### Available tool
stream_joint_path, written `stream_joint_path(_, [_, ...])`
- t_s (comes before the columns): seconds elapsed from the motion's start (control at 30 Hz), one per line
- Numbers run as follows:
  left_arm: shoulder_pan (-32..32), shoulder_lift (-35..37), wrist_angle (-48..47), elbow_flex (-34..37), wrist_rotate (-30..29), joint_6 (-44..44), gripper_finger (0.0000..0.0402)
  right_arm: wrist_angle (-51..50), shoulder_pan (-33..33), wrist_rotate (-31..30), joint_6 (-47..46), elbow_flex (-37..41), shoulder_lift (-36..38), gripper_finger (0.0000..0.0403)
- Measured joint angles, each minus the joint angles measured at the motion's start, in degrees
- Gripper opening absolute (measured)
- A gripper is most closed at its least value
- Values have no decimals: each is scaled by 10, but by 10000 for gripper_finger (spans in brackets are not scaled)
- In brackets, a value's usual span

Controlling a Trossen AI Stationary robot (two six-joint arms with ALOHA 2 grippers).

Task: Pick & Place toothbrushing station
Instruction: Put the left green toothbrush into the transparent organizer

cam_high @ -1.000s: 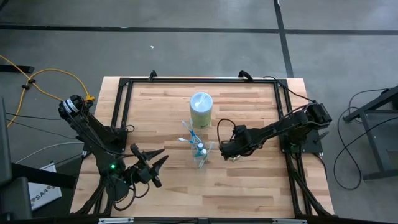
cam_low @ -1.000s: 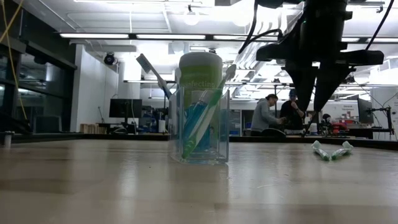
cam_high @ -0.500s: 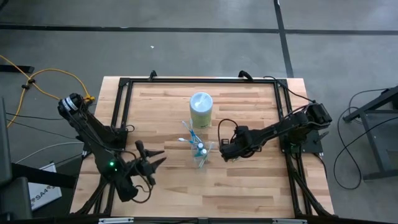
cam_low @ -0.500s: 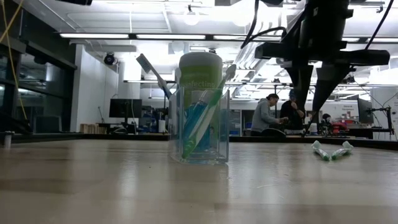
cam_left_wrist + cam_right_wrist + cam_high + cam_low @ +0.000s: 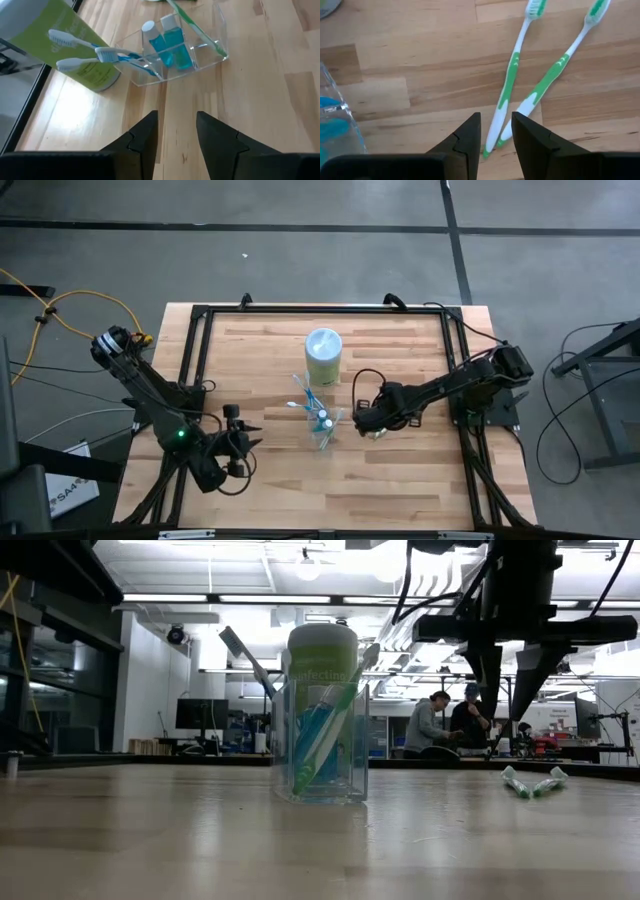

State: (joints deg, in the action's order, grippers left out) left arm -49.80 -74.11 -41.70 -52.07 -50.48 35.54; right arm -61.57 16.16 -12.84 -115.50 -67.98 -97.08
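Observation:
A clear tumbler [image 5: 321, 426] stands on its base mid-table. In it are two blue-and-white toothpaste tubes [image 5: 169, 39], a green-and-white toothbrush [image 5: 197, 27] and three blue-and-white toothbrushes [image 5: 97, 52] that lean out over the rim. Two more green-and-white toothbrushes [image 5: 512, 75] [image 5: 555, 70] lie flat on the wood to the tumbler's right. My right gripper [image 5: 496, 132] hangs open above their handle ends, pointing down, clear of them in the low view [image 5: 510, 690]. My left gripper [image 5: 176, 135] is open and holds nothing; it sits left of the tumbler near the front [image 5: 250, 438], slanting down toward it.
A tall green-and-white canister [image 5: 323, 355] stands just behind the tumbler. A black frame [image 5: 200, 310] runs along the table's left, far and right edges. Bare wood lies between my left gripper and the tumbler. People sit in the room beyond the table [image 5: 430, 725].
My left gripper has sunk a good way and turned and tipped at the wrist, so its fingers now point toward the tumbler. My right gripper has rolled slightly about its own axis and stayed in place above the green toothbrushes. Nothing on the table has moved.

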Motion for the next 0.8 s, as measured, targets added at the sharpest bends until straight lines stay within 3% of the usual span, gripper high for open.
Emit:
stream_joint_path(0.47, [0,0,-1,0,-5,5,128,51,-13,15,-46,53,0,100])
stream_joint_path(0.8, [0,0,-2,0,-6,5,128,57,-37,19,-24,68,0,100])
